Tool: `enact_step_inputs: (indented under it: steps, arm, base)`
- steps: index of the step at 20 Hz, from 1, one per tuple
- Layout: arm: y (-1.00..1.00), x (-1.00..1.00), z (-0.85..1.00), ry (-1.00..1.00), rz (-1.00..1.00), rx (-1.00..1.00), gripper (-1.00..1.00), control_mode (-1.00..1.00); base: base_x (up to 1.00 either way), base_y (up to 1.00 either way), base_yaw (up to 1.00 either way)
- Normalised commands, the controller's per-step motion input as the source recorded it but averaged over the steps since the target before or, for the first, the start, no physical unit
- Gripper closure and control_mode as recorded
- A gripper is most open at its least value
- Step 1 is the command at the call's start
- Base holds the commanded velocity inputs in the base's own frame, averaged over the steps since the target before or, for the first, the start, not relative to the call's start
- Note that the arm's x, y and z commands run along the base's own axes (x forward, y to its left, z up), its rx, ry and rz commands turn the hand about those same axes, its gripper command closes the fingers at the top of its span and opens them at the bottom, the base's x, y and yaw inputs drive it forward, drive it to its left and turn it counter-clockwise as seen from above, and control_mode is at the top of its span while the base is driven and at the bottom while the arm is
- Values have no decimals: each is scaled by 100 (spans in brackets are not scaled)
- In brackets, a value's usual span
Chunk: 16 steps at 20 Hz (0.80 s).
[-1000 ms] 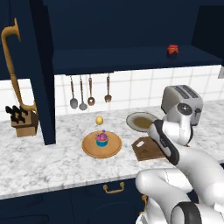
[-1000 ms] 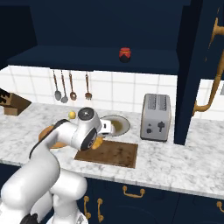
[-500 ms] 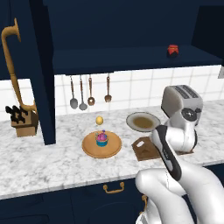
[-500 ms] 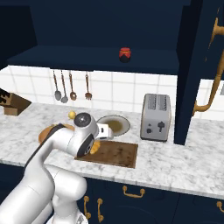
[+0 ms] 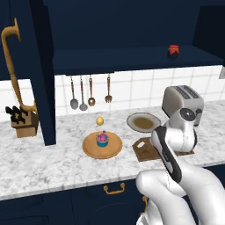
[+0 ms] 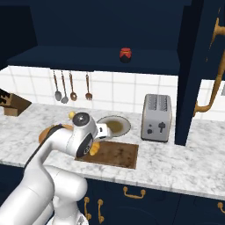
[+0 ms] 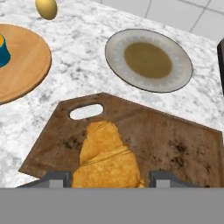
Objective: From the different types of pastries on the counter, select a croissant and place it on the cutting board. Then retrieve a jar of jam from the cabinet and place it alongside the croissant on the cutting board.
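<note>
My gripper (image 7: 109, 177) is shut on the golden croissant (image 7: 107, 159), which sits between the two fingertips (image 7: 57, 177) over the dark brown cutting board (image 7: 175, 140), next to its handle hole. Whether the croissant touches the board I cannot tell. From the right base view a bit of the croissant (image 6: 93, 149) shows under the hand at the left end of the cutting board (image 6: 116, 154). The arm hides most of the cutting board (image 5: 147, 149) in the left base view. The red jar of jam (image 5: 174, 50) (image 6: 125, 54) stands on the navy cabinet shelf (image 5: 132, 59).
A pink cupcake (image 5: 102, 139) stands on a round wooden plate (image 5: 90, 149), with a yellow egg (image 5: 100, 120) behind it. Behind the board lies a grey plate (image 5: 143, 121) (image 7: 148, 59); a toaster (image 6: 156, 117) stands to its right. Utensils (image 5: 90, 92) hang on the wall, with a knife block (image 5: 24, 123) far left.
The hand has sunk a little toward the cutting board, still closed on the croissant. Everything else on the counter stays put.
</note>
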Motion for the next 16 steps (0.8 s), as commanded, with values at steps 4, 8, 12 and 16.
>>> enact_step_inputs:
  steps: [4,8,12,16]
  arm:
    - [21,8,-85,0,7,-10,100,-100]
    - [13,27,-95,-4,7,-7,100,-100]
    - [2,34,-92,-24,12,0,100,-100]
    - [27,23,-98,-16,12,-4,100,-100]
  base:
    - [0,0,0]
    - [0,0,0]
    - [0,0,0]
    - [0,0,0]
